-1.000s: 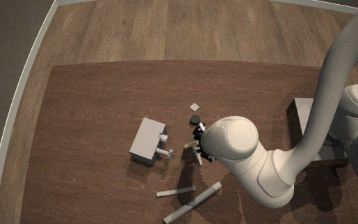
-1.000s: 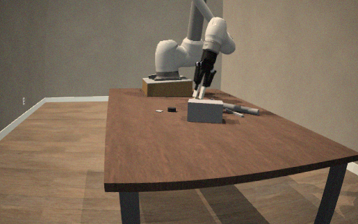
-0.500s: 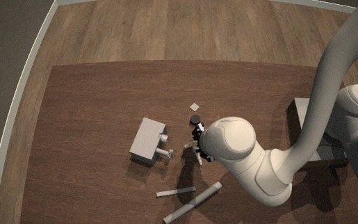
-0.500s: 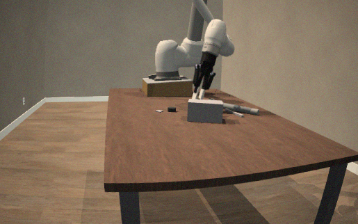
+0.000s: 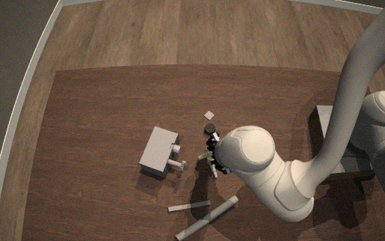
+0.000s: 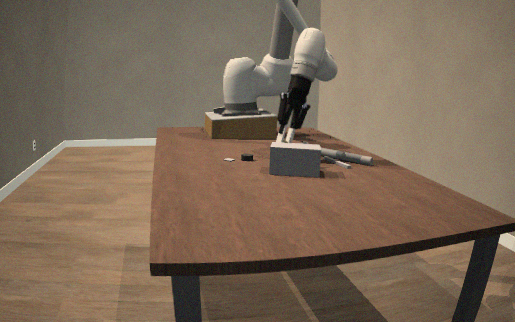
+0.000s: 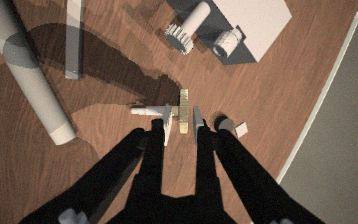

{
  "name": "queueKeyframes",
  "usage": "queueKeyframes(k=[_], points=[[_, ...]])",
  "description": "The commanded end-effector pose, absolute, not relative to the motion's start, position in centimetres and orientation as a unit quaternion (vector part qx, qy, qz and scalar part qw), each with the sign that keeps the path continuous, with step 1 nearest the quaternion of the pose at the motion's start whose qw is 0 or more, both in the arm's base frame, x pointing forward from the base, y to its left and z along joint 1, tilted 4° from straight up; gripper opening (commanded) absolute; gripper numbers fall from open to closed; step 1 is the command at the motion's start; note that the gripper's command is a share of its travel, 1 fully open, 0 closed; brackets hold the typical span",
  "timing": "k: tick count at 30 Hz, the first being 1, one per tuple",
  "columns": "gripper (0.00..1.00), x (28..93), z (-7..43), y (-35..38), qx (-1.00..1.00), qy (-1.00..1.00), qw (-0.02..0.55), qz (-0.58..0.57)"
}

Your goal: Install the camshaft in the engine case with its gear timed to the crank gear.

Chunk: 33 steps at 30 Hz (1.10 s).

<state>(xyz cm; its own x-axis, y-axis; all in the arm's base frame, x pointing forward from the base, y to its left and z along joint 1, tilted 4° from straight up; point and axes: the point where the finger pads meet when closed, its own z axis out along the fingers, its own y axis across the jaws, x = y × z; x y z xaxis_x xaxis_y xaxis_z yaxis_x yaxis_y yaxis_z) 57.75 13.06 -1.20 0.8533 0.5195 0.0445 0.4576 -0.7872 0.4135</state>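
Note:
The camshaft's yellow big gear (image 5: 203, 156) (image 7: 184, 96) stands on edge and its pale shaft (image 5: 213, 171) (image 7: 142, 110) points left in the wrist view. My gripper (image 6: 285, 136) (image 7: 182, 113) is partly open; its pads appear on either side of the gear, with gaps at both, and the left pad overlaps the shaft. The engine case (image 5: 159, 147) (image 6: 295, 161) (image 7: 261, 25) stands upright. From its front project the small crank gear (image 5: 182, 165) (image 7: 179, 40) on a shaft and a short open bearing (image 5: 176, 148) (image 7: 225, 45). The tooth and gap marks cannot be made out.
A dark round block (image 5: 210, 129) (image 6: 247, 157) (image 7: 224, 125) and a small white square (image 5: 209, 115) (image 6: 229, 160) (image 7: 241, 130) lie near the gripper. A thick grey rod (image 5: 207, 218) (image 7: 30, 82) and a thinner bar (image 5: 188, 206) (image 7: 73, 40) lie on the shaft's side.

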Motion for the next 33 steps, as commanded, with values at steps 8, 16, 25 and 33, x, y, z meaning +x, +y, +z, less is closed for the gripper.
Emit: queueKeyframes(k=[8, 16, 25, 33], points=[[0.21, 57.77, -1.33, 12.70, 0.941, 0.260, 0.200, 0.078], [0.21, 57.77, -1.33, 12.70, 0.941, 0.260, 0.200, 0.078], [0.05, 57.77, -1.33, 12.70, 0.941, 0.260, 0.200, 0.078], [0.05, 57.77, -1.33, 12.70, 0.941, 0.260, 0.200, 0.078]])
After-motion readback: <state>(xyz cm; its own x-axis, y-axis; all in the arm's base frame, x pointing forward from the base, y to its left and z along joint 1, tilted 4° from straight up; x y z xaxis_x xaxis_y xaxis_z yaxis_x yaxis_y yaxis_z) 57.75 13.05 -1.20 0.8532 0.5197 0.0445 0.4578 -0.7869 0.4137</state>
